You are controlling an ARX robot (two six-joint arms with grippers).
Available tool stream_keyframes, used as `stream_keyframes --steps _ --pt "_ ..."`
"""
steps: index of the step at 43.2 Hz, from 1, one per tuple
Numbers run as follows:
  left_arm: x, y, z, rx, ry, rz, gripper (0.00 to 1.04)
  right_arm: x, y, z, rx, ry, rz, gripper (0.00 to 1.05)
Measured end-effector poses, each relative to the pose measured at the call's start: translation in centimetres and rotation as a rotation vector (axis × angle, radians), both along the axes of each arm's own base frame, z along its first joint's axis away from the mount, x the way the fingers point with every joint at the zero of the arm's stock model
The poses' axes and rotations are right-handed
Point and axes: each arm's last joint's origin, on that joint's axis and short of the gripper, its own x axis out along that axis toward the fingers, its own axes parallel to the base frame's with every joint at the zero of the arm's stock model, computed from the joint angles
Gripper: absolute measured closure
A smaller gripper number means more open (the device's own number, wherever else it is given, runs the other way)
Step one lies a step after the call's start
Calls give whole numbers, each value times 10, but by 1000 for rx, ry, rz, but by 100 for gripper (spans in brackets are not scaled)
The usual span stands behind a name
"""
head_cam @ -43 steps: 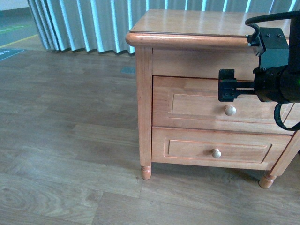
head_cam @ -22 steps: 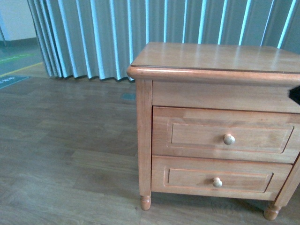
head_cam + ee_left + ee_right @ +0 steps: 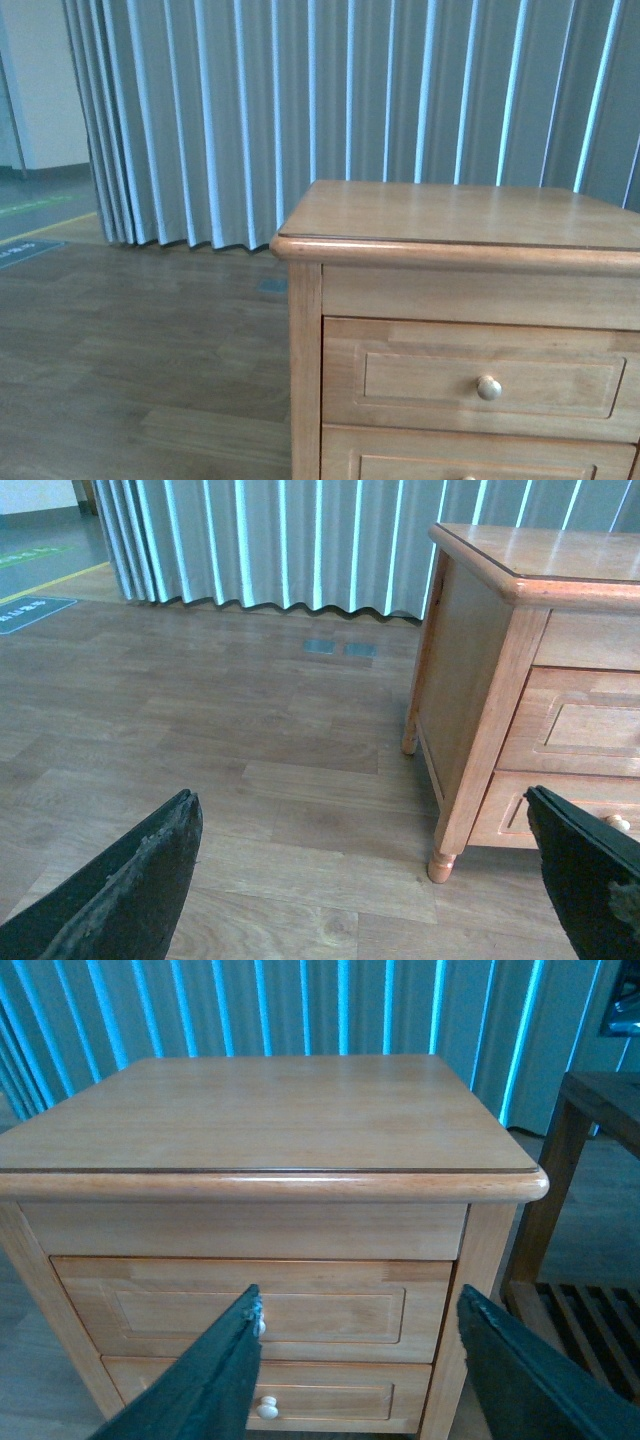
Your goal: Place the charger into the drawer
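before the closed drawer (image 3: 490, 385), view now higher; right end effector (image 3: 350, 1360) spread, empty.

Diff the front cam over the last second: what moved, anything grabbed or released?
The right arm, in front of the upper drawer 1.0 s ago, has left the front view. The view tilted upward: the cabinet dropped in frame, more curtain shows, the lower drawer is nearly cut off. Nothing grabbed or released; right gripper open and empty. Unchanged: both drawers shut, cabinet top bare, no charger visible.
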Motion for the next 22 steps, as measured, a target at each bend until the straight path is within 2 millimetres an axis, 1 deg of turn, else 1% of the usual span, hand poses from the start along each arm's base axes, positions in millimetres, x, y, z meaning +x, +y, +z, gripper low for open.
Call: stream_keyframes --steps 7,9,13,14,22 --pt "0 0 0 0 0 0 6 -15 0 -14 -9 -3 1 71" --pt "0 0 0 0 0 0 6 -20 0 -19 -11 0 0 80" --pt "0 0 0 0 0 0 6 -30 0 -28 -11 -2 0 101" --pt "0 0 0 0 0 0 6 -31 0 -29 -14 -2 0 104" --pt "0 0 0 0 0 0 6 -47 0 -42 -14 0 0 103"
